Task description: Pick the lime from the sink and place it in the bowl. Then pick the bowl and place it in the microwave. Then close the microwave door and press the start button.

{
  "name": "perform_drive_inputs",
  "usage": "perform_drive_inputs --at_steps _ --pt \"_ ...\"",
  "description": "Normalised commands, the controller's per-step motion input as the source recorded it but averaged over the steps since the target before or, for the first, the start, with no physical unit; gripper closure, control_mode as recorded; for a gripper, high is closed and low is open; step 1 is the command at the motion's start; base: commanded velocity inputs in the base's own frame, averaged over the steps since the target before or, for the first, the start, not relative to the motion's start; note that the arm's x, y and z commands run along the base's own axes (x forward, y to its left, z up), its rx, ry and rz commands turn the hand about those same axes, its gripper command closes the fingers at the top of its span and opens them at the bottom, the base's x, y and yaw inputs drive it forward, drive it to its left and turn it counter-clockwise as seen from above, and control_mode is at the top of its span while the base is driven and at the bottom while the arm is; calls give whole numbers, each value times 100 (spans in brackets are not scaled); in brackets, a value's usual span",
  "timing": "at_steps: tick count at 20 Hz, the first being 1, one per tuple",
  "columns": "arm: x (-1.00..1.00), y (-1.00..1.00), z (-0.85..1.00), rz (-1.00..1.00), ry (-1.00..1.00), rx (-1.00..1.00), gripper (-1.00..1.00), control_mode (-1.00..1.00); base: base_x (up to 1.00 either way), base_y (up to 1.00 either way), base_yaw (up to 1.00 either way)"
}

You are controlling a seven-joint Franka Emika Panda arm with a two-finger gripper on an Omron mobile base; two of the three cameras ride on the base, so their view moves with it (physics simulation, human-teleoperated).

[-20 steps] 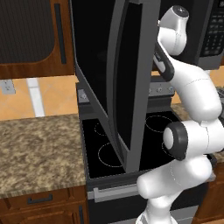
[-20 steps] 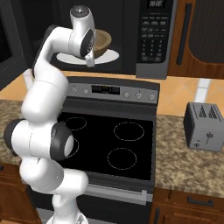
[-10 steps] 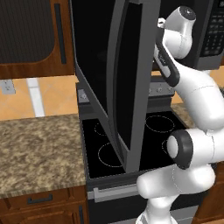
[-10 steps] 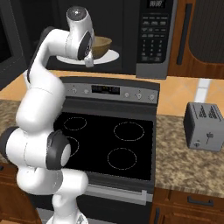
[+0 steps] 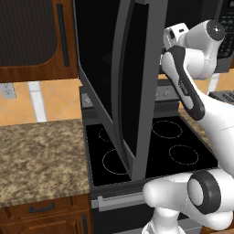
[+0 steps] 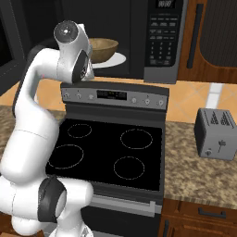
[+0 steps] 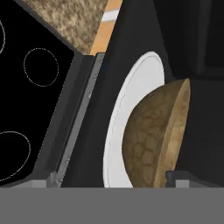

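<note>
The tan speckled bowl [image 6: 102, 48] sits on the white turntable plate [image 6: 115, 60] inside the open microwave [image 6: 159, 41]. In the hand view the bowl [image 7: 153, 135] sits upright on the plate just ahead of my gripper [image 7: 113, 181]. The jaws are open, one dark tip on each side of it, touching nothing. My hand [image 6: 84, 69] hangs just in front of the cavity. The microwave door [image 5: 137, 87] stands swung wide open over the stove. The lime is hidden from view and the sink is out of view.
A black stove [image 6: 111, 152] with several ring burners lies below the microwave, its control panel [image 6: 115, 96] just under my hand. A grey toaster [image 6: 217, 134] stands on the granite counter to the right. More granite counter [image 5: 41, 155] lies left of the stove.
The jaws have opened and let go of the bowl, which stays on the turntable. My hand has drawn back and lower, out of the cavity.
</note>
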Motion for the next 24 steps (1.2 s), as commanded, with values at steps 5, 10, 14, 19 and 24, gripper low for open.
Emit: perform_drive_inputs --at_steps 5,10,14,19,24 --pt "-64 0 -39 0 -7 -13 -100 -100 0 0 0" --pt "-7 0 -71 0 2 -19 -100 -100 0 0 0" --pt "0 0 -65 0 5 -28 -100 -100 0 0 0" --pt "0 6 -64 -2 1 -28 -100 -100 0 0 0" --pt "-12 20 -24 -10 -1 -32 -100 -100 0 0 0"
